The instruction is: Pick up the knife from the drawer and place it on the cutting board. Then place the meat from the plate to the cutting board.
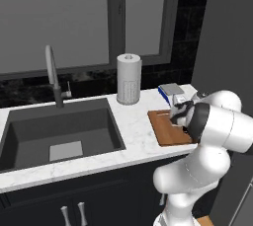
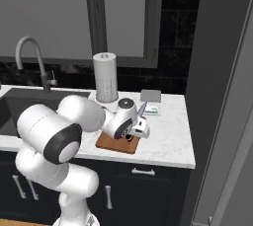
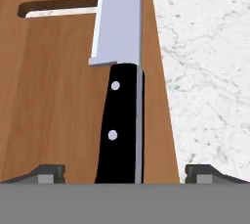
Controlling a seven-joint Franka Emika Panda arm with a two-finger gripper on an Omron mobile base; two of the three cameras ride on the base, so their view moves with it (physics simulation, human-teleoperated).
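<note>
The hand [image 3: 125, 171], fingers spread, hovers over the knife [image 3: 119, 86] lying lengthwise on the cutting board [image 3: 53, 96].

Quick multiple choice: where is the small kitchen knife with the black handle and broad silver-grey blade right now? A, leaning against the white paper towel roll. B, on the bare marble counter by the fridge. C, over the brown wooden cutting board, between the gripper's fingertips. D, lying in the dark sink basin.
C: in the hand view the knife lies over the cutting board, its handle running down between the gripper's widely spread fingertips.
</note>
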